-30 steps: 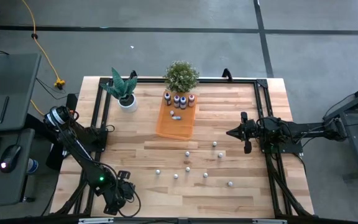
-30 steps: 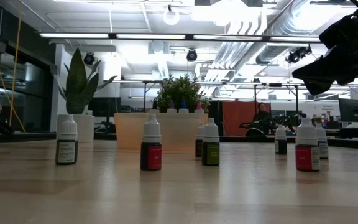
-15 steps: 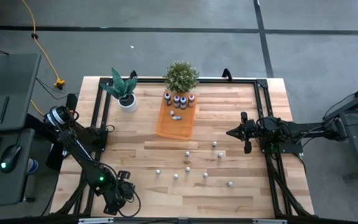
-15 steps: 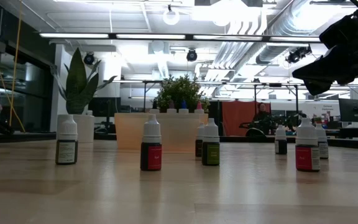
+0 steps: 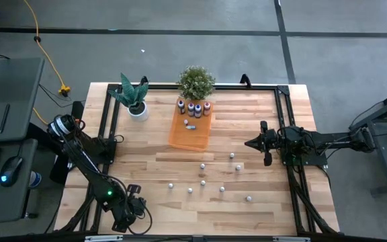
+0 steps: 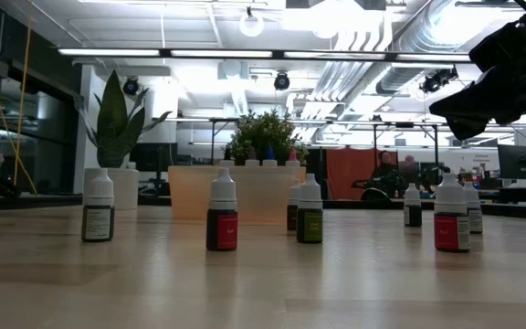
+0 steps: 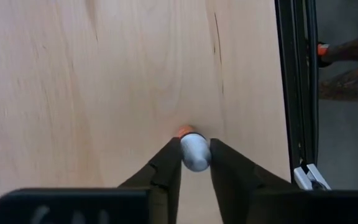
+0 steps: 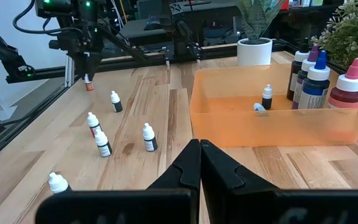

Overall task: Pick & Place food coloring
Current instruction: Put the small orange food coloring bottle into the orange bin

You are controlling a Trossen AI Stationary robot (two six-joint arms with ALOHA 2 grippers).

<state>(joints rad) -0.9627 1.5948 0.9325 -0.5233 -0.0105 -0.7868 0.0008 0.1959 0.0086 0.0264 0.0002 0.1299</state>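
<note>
pinching a tiny white-capped bottle (image 7: 194,151) between its two dark fingers (image 7: 166,168), the left gripper (image 7: 195,163) sits low at the near left corner of the table (image 5: 247,107), pointed straight down at the wood. the bottle shows an orange body under its cap and stands upright on the boards, both fingers pressed to its sides. just beyond the gripper on one side runs the black frame rail (image 7: 296,93) along the table edge.

farther out from that gripper, toward the middle of the table, the loose food coloring bottles (image 5: 203,181) stand scattered on bare wood, all upright, well apart from one another. past them lies the orange tray (image 5: 191,132), holding one small bottle upright and another lying down, with taller bottles (image 5: 193,106) lined at its far end. behind the tray stand a bushy plant (image 5: 195,82) and a spiky plant in a white pot (image 5: 135,101).

the right gripper (image 5: 249,143) hangs above the table's right side, fingers pressed together on nothing, facing the tray.
</note>
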